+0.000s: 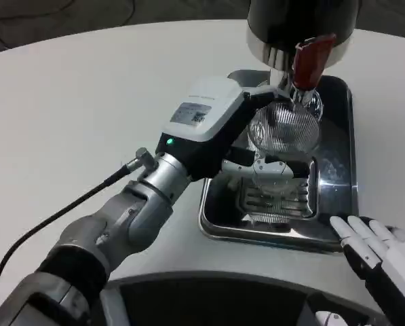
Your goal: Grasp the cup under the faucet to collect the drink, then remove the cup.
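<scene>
Right hand [382, 261]: lower right corner of the frame, held above the white table [87, 102] near the near right corner of the metal drip tray [338, 159]. Its fingers are extended, slightly apart, and hold nothing.

Left forearm: enters from the lower left and runs diagonally toward the upper centre, with a black cable [53, 217] trailing from the wrist. The white back of the left hand [256, 146] faces the camera, with a lit green indicator near the wrist. Its fingers reach over the slotted grate [277, 197] of the tray and wrap around the lower part of the cup; the hand grips it.

Cup [285, 128]: clear, ribbed glass with fine vertical flutes and a round rim. It appears raised above the grate and tilted with its mouth toward the camera. Contents cannot be determined.

Position: the cup is in the upper centre-right of the frame, at the far end of the left hand and well apart from the right hand. Its far rim lies directly under the metal faucet [283, 85], beside the red tap lever [309, 62]. The black and silver dispenser body [300, 24] stands at the top edge.
</scene>
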You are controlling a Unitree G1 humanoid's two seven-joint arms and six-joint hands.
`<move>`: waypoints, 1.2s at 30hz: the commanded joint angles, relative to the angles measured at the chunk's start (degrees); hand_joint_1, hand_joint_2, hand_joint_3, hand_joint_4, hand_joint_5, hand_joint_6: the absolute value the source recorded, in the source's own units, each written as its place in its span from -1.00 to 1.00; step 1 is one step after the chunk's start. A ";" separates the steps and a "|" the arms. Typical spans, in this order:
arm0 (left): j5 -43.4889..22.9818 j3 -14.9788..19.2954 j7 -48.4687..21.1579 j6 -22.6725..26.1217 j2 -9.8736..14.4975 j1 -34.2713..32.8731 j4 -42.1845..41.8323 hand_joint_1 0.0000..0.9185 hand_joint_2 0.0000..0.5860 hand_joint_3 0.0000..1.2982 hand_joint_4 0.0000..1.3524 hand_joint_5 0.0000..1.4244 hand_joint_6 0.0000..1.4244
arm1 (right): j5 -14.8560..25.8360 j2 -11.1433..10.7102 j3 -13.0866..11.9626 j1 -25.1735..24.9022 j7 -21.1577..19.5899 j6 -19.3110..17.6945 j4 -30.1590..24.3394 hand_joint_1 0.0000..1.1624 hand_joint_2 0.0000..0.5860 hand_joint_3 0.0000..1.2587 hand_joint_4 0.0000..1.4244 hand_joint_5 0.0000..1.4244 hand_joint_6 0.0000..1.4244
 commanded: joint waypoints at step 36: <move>-1.13 0.48 -0.31 -2.59 2.23 1.16 -5.27 -0.88 -0.82 -0.75 -0.85 -0.52 0.01 | 4.20 0.12 -1.26 -0.29 -0.72 0.30 1.47 -0.60 0.45 -0.87 -1.00 -1.00 -1.00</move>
